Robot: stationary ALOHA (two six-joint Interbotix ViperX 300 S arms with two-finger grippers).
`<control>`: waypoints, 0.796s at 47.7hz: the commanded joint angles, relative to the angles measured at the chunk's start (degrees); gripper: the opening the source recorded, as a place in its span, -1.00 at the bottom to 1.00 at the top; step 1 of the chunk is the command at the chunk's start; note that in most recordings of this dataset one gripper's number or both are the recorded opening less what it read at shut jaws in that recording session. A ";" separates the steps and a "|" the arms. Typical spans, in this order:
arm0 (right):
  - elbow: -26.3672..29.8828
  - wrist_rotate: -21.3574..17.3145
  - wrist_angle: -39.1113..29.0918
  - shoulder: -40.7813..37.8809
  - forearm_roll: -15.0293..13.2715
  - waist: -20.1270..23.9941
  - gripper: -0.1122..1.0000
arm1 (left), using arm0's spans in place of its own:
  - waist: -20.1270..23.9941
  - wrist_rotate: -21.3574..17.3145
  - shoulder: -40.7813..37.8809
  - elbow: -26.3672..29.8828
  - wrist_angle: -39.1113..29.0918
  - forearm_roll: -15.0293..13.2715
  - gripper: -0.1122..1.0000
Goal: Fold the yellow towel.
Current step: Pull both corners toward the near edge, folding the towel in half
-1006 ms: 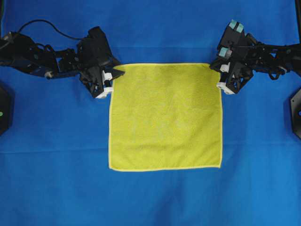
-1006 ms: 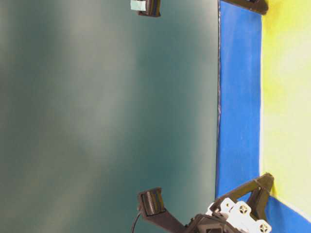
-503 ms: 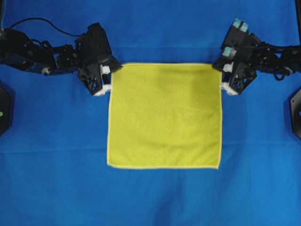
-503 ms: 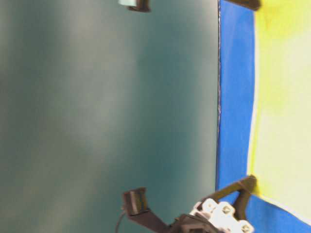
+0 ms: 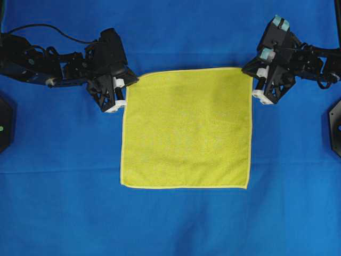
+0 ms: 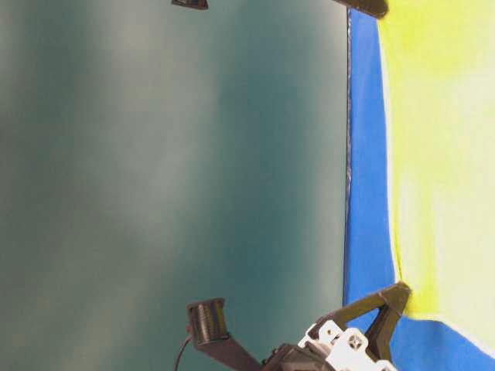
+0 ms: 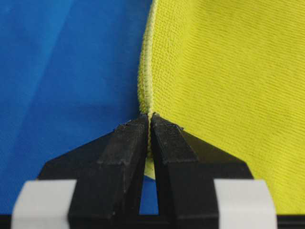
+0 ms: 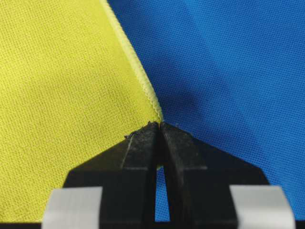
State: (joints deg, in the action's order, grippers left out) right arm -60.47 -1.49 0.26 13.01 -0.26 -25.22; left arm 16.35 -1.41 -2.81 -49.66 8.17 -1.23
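The yellow towel (image 5: 186, 128) lies spread on the blue cloth in the overhead view, its far edge raised off the surface. My left gripper (image 5: 126, 82) is shut on the towel's far left corner; in the left wrist view the hem (image 7: 145, 86) runs up from the closed gripper (image 7: 149, 119). My right gripper (image 5: 250, 72) is shut on the far right corner; in the right wrist view the towel (image 8: 62, 86) meets the closed gripper (image 8: 159, 125). The table-level view shows the towel (image 6: 441, 154) lifted, with one black finger (image 6: 390, 305) at its corner.
A blue cloth (image 5: 170, 224) covers the whole table. Black bases stand at the left edge (image 5: 4, 125) and right edge (image 5: 335, 125). A black cable (image 5: 48, 26) trails behind the left arm. A dark teal wall (image 6: 170, 178) fills the table-level view.
Both grippers have risen with the far corners. The towel's far edge has lifted and its near edge has slid a little away from the table's front.
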 commanded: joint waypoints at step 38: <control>-0.18 -25.31 -8.00 8.17 2.02 35.16 -0.75 | -27.25 9.40 8.88 -0.35 -9.23 -0.09 -0.75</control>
State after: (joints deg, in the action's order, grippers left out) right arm -62.31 -25.22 -8.09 22.41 1.67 7.12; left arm -8.79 6.94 5.89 -50.89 -1.23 -1.23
